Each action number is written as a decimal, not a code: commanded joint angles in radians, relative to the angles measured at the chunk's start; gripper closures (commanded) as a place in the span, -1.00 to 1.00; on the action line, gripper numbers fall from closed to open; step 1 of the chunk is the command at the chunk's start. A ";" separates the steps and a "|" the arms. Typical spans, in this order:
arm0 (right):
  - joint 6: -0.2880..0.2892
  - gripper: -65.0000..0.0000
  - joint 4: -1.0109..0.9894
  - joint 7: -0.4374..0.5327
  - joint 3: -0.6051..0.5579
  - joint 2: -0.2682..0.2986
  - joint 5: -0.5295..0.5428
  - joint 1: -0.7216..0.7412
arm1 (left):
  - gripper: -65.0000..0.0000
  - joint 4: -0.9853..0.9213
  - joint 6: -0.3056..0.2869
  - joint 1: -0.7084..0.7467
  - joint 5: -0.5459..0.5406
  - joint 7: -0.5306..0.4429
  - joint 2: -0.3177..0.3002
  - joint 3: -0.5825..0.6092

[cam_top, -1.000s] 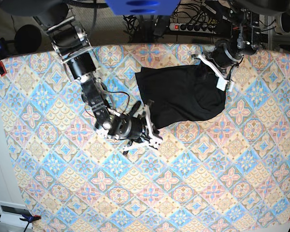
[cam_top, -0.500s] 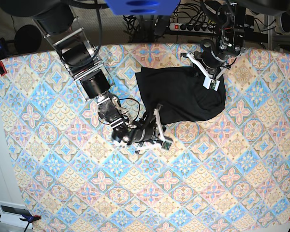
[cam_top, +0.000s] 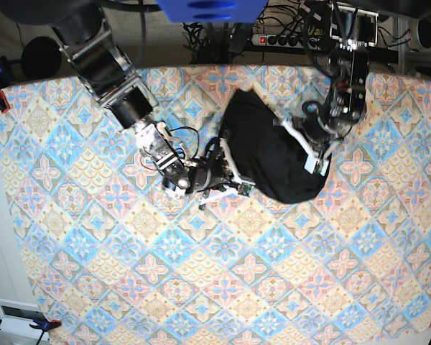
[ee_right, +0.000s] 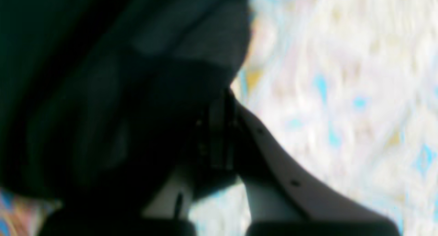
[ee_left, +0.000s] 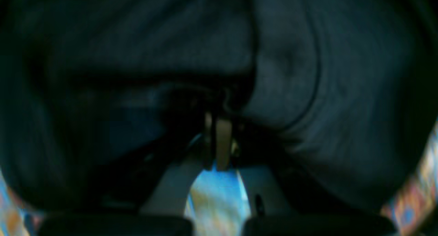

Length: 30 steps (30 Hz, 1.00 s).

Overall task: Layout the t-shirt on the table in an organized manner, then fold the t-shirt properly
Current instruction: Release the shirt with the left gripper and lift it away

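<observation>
I am looking down on a wide bench (cam_top: 93, 287) covered in a pastel cloth of blue, pink and cream diamonds. The t-shirt (cam_top: 269, 154), plain black, is held bunched between my two hands over the far half of the bench, on its way down, a little right of centre in the overhead view, with nothing else on the cloth.

My right hand (cam_top: 226, 176) reaches in from the left of that view and meets the near left edge of the t-shirt. Its wrist camera shows the jaws pressed together with dark fabric gathered between them, so I judge it is pinching the t-shirt. My left hand (cam_top: 312, 147) comes down from the far right and holds the right side of the t-shirt above the bench. Its wrist view is nearly filled with black cloth, and the pale fingertips (ee_left: 219, 143) are shut tight on a fold.

I judge this to be the folding step, with the shirt already compact. To do it well I would draw the two hands apart, each away from the shirt's middle, keeping the cloth low so it drags flat rather than balloons. I would keep both pinches firm, since soft fabric slips easily. I cannot tell which part of the garment each hand grips, so I would watch for a sleeve or hem to show before I let go.
</observation>
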 commanded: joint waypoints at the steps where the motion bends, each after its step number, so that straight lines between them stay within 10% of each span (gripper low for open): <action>1: 0.005 1.00 0.044 -0.047 0.003 0.026 -0.021 -0.004 | 1.00 -0.014 0.017 -0.033 0.020 0.008 -0.010 0.021; 7: 0.005 1.00 0.237 -0.134 0.095 0.138 -0.021 -0.102 | 1.00 -0.126 0.018 -0.206 0.020 0.003 0.016 0.133; 15: 0.005 1.00 0.451 -0.160 0.366 0.148 -0.020 -0.305 | 1.00 -0.253 0.018 -0.369 0.017 0.000 0.116 0.125; 21: 0.005 1.00 0.557 -0.152 0.398 0.138 -0.014 -0.330 | 1.00 -0.262 0.020 -0.375 0.017 0.008 0.186 -0.160; 30: 0.007 1.00 0.558 -0.076 0.415 -0.033 -0.012 -0.382 | 1.00 -0.196 0.101 -0.303 0.009 0.015 0.162 -0.502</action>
